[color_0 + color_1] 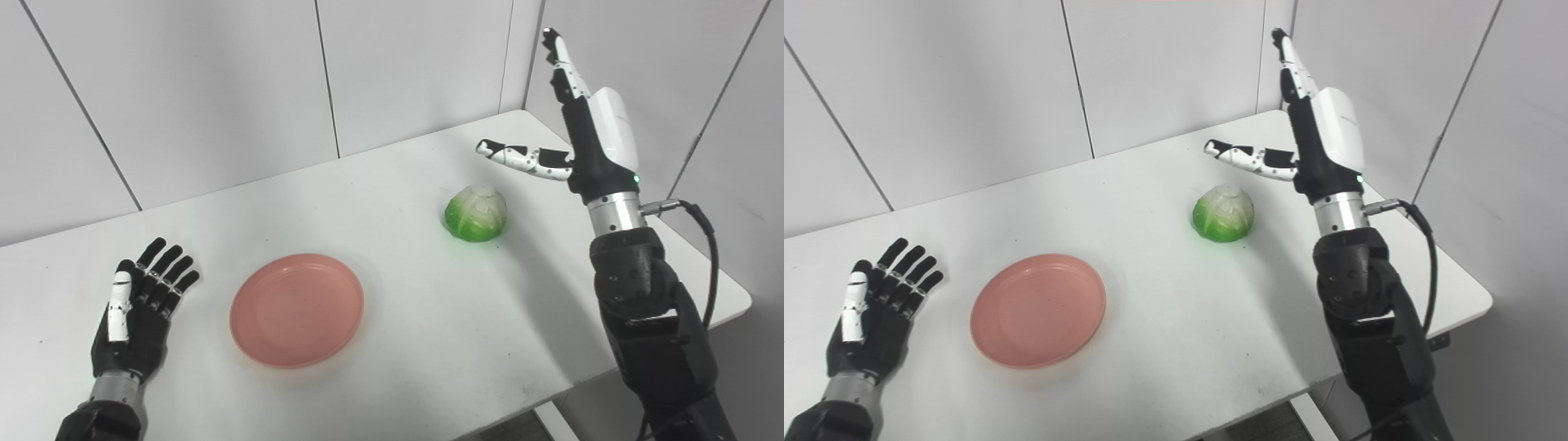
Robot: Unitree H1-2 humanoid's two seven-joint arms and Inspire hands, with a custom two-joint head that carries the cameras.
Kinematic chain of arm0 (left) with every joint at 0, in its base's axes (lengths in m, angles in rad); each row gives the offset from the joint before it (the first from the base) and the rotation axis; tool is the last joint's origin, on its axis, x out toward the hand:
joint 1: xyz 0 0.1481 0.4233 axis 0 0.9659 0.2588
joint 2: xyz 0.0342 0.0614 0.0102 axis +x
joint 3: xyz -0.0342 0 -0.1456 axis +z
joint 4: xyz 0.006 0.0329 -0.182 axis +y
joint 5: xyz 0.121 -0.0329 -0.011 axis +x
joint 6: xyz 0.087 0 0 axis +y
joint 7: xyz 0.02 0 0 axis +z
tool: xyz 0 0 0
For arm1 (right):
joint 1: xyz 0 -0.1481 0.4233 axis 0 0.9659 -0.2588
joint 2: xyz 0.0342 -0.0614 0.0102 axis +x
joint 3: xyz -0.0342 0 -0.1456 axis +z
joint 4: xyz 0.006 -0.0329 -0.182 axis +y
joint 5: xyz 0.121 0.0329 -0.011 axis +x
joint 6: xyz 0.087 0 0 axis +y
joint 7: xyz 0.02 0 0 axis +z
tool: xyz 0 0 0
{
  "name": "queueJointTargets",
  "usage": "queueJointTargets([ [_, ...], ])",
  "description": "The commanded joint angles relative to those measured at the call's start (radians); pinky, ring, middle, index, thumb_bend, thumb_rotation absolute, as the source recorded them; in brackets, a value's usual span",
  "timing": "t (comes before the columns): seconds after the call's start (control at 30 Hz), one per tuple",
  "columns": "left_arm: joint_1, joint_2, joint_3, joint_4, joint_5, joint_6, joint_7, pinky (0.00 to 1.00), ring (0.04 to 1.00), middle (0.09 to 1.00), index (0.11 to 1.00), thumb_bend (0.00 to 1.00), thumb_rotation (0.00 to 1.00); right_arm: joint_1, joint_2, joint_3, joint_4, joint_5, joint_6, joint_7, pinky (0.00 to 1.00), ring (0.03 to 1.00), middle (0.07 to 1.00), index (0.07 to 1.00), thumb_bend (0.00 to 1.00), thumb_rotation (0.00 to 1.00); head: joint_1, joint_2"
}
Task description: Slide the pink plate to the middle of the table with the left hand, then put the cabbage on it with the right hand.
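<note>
The pink plate (297, 309) lies flat on the white table (398, 343), a little left of its middle. A green and white cabbage (476, 212) rests on the table to the plate's right and farther back. My left hand (138, 306) lies palm up at the table's left, open and empty, a short gap from the plate's rim. My right hand (576, 131) is raised above and to the right of the cabbage, open, fingers pointing up and thumb stretched toward the left over it, touching nothing.
White panelled walls (245, 92) close the table at the back and on the right. The table's right corner and front edge (729, 306) run beside my right forearm, where a black cable (707, 245) hangs.
</note>
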Motion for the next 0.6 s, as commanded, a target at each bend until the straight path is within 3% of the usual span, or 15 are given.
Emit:
queueJointTargets([
  [0.0,0.055,0.01,0.004,0.062,0.004,0.02,-0.003,0.78,0.801,0.804,0.789,0.52,0.77,-0.018,-0.032,-0.009,0.001,0.002,0.029,0.017,0.85,0.948,0.981,1.0,1.0,0.56,0.002,0.0],
  [0.3,0.05,0.022,0.007,0.087,0.007,0.007,-0.019,0.78,0.803,0.804,0.788,0.53,0.78,-0.01,-0.096,0.042,0.093,0.021,0.084,0.126,0.88,0.972,1.0,1.0,1.0,0.6,0.002,0.013],
  [0.4,0.05,0.023,0.009,0.09,0.009,0.006,-0.018,0.78,0.805,0.806,0.79,0.53,0.78,-0.014,-0.107,0.059,0.133,0.02,0.107,0.151,0.73,0.906,1.0,1.0,1.0,0.62,0.003,0.016],
  [0.47,0.048,0.026,0.008,0.102,0.009,-0.001,-0.027,0.78,0.804,0.805,0.79,0.53,0.77,-0.015,-0.109,0.066,0.155,0.022,0.111,0.158,0.71,0.893,1.0,1.0,1.0,0.63,0.002,0.019],
  [0.57,0.041,0.032,0.006,0.128,0.01,-0.019,-0.047,0.79,0.81,0.812,0.797,0.54,0.79,-0.019,-0.11,0.067,0.187,0.053,0.106,0.168,0.77,0.924,1.0,1.0,1.0,0.61,0.002,0.02],
])
